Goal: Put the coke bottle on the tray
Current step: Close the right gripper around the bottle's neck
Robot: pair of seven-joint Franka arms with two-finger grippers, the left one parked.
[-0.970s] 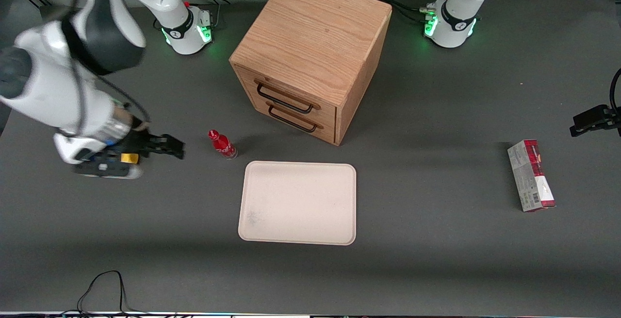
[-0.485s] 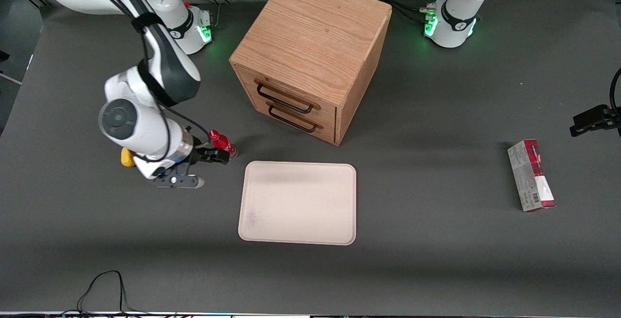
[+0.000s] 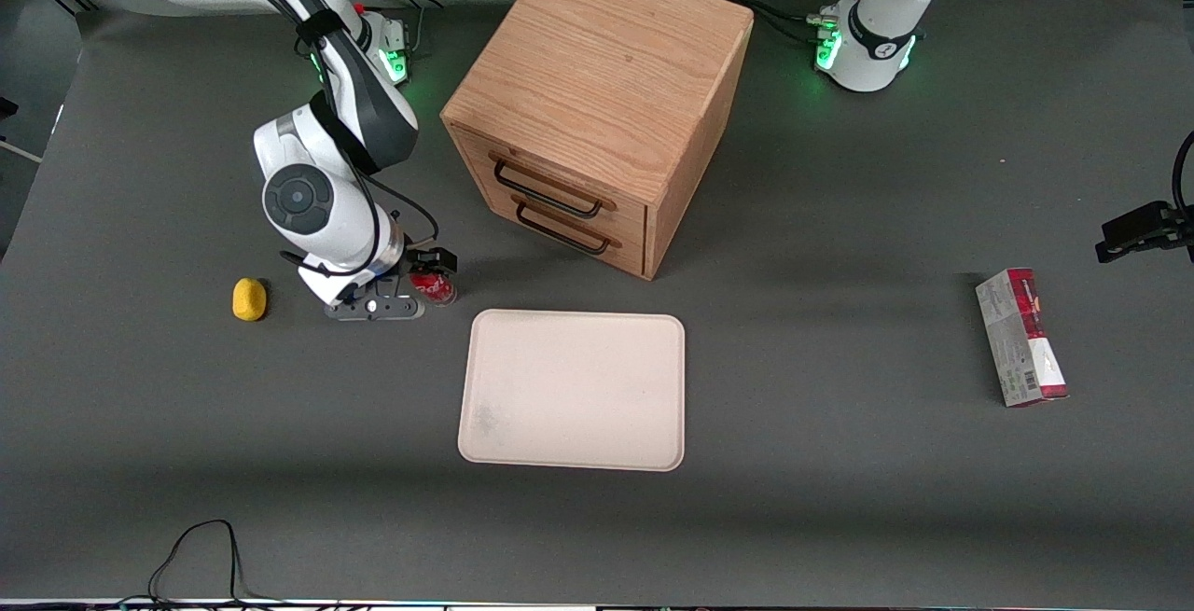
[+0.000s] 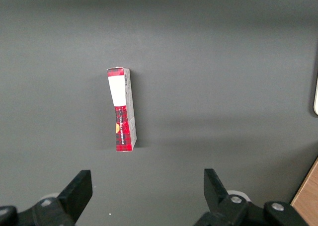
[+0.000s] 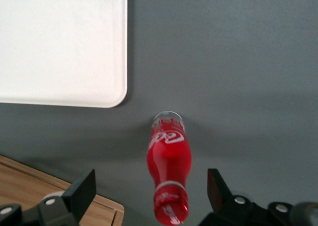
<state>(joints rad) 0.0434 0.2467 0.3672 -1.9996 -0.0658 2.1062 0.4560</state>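
The coke bottle, small and red with white lettering, stands upright on the dark table, farther from the front camera than a corner of the tray. My right gripper hovers directly over it and hides its cap. In the right wrist view the bottle stands between the two wide-apart fingers, touching neither, with its red cap nearest the camera. My gripper is open. A rounded corner of the cream-white tray lies close to the bottle's base.
A wooden two-drawer cabinet stands just beside the bottle, farther from the front camera than the tray; its edge shows in the right wrist view. A small yellow object lies beside the working arm. A red-and-grey carton lies toward the parked arm's end.
My right arm has swung in from the table's edge toward the bottle and now stands over it, fingers either side. The yellow object is uncovered. The bottle and tray have not moved.
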